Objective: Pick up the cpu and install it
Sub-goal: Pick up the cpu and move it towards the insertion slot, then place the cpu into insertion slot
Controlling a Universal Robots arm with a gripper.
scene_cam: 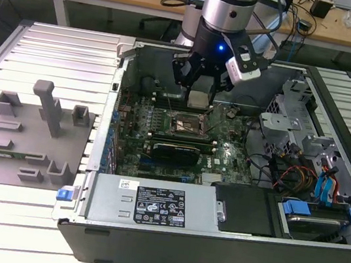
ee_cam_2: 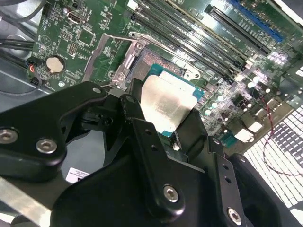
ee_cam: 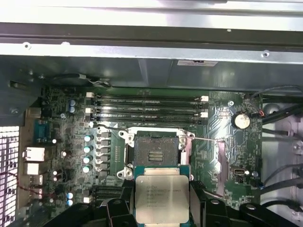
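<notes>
Hanging just above the open socket inside the computer case, the cpu was pinched by two opposite edges in the pincer. It was slightly oblong, one pair of sides longer than the other. Its flat silver-white top faced the wrist cameras, with a thin green rim around it in both wrist views. The socket lay bare and apart from the chip, with memory sticks just beside it. A grey plate rested on the counter, well apart, on the exterior view's left.
</notes>
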